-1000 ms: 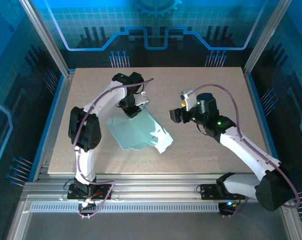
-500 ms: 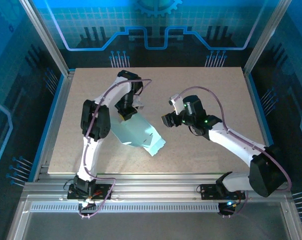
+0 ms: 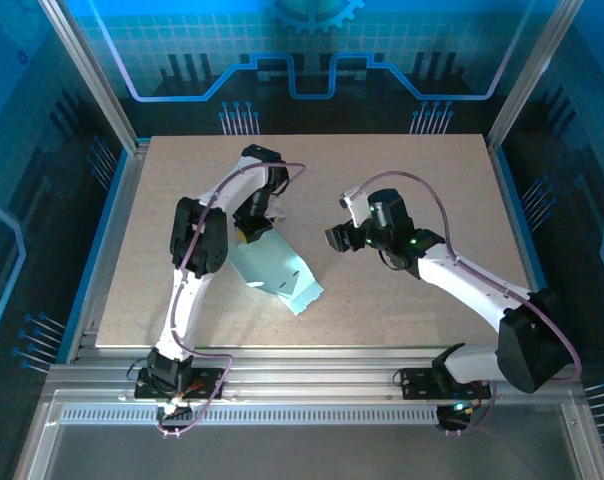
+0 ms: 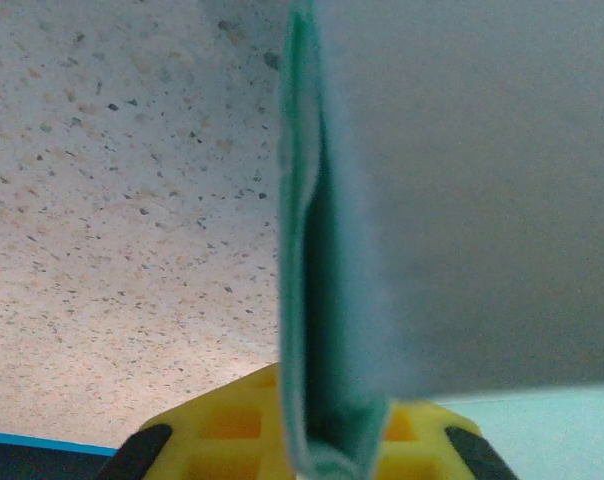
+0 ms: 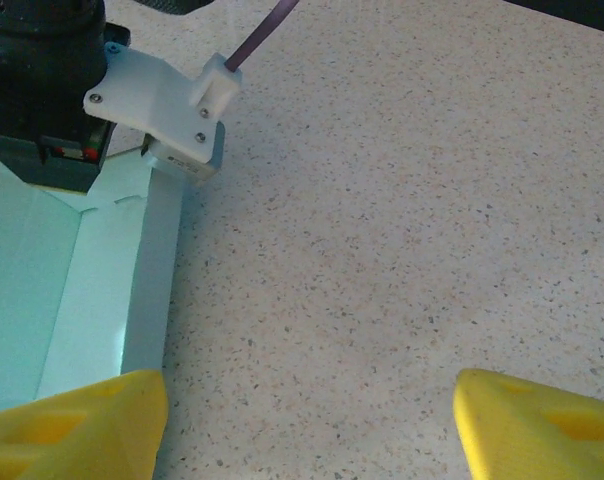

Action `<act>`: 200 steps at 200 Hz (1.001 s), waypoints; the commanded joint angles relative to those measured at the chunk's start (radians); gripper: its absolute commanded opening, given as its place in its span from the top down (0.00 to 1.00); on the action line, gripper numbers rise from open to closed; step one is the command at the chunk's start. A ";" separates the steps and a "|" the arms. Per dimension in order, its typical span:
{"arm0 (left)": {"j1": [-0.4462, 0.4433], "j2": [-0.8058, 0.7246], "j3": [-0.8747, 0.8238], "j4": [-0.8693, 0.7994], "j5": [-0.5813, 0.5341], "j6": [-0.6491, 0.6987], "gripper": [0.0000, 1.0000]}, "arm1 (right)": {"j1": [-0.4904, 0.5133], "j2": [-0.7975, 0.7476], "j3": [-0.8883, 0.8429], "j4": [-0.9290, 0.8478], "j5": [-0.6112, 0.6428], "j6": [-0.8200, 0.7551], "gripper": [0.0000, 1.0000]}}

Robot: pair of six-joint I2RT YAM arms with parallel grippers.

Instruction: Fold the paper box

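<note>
Box is lying left of centre on the table, long axis running far-left to near-right. Left gripper is pinching its far end, nearly closed. Right gripper is hovering just right, wide open, empty.

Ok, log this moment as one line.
left fingers: shut on pale mint thin-card paper box | right fingers: open, empty, over speckled beige table near box edge | box: flaps creased, resting on table
</note>
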 commanded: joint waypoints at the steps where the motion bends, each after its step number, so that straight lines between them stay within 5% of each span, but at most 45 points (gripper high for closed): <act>1: -0.008 0.020 0.038 -0.101 -0.012 -0.017 0.86 | -0.015 -0.006 0.002 0.030 -0.008 0.003 0.23; 36: -0.011 0.024 0.045 -0.098 -0.009 -0.020 0.75 | -0.024 -0.009 -0.003 0.032 -0.013 0.007 0.23; 95: -0.022 0.022 0.084 -0.098 -0.017 -0.020 0.71 | -0.037 -0.005 -0.002 0.035 -0.020 0.011 0.23; 99: -0.024 0.020 0.092 -0.096 -0.015 -0.022 0.62 | -0.036 -0.005 -0.003 0.036 -0.021 0.010 0.23; 136: -0.050 0.002 0.190 -0.068 -0.007 -0.027 0.30 | -0.046 -0.002 -0.004 0.041 -0.039 0.036 0.23; 183: -0.069 -0.064 0.287 0.067 -0.048 -0.102 0.02 | -0.063 0.017 -0.001 0.040 -0.045 0.092 0.23; 200: -0.068 -0.134 0.279 0.190 -0.103 -0.177 0.01 | -0.069 0.026 0.001 0.038 -0.048 0.110 0.23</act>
